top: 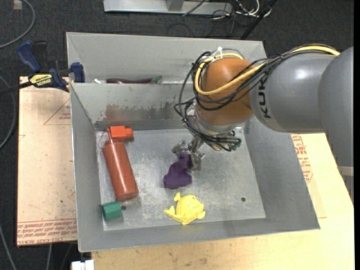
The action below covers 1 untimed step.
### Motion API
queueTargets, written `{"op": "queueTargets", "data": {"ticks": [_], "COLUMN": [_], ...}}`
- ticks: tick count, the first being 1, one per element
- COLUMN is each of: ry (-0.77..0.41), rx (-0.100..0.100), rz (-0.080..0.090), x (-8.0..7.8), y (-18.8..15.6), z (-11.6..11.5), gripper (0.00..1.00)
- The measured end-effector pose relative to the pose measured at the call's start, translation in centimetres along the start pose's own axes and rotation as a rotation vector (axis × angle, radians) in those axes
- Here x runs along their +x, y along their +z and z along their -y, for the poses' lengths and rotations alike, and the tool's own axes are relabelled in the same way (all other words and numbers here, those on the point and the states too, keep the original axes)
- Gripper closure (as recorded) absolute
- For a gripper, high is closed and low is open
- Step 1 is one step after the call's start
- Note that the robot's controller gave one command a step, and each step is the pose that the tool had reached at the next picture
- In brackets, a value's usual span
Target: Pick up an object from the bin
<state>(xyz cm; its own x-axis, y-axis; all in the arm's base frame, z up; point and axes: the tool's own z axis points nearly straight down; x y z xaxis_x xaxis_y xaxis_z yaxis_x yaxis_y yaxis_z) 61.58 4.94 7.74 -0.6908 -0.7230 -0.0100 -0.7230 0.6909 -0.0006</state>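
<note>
Nearest me in the grey bin (256, 198) lie a yellow crumpled toy (184, 208) and, near left, a small green block (112, 211). Mid-bin sits a purple lump (179, 174), with the gripper (189, 153) right at its far end. I cannot tell whether it is open or closed. An orange bottle (119, 165) lies along the left wall.

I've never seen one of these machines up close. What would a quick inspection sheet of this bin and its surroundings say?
Surface: grey metal bin, floor scuffed.
Job's things: purple lump, mid-bin.
Clutter: red bottle with an orange cap along the left wall; green block below it; yellow crumpled thing near the front.
Grippers: gripper low in the bin, at the purple lump's upper end; hold unconfirmed.
Cables: black and yellow cables looped over the orange wrist cover.
Surroundings: dark floor, loose cords beyond the bin.
</note>
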Motion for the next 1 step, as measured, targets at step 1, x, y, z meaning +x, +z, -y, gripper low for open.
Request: {"op": "queueTargets", "data": {"ticks": [1], "ry": [0.001], "rx": [0.002], "rz": [0.003], "x": [-0.09], "y": [-0.99], "z": [0.04], "gripper": [1.00]}}
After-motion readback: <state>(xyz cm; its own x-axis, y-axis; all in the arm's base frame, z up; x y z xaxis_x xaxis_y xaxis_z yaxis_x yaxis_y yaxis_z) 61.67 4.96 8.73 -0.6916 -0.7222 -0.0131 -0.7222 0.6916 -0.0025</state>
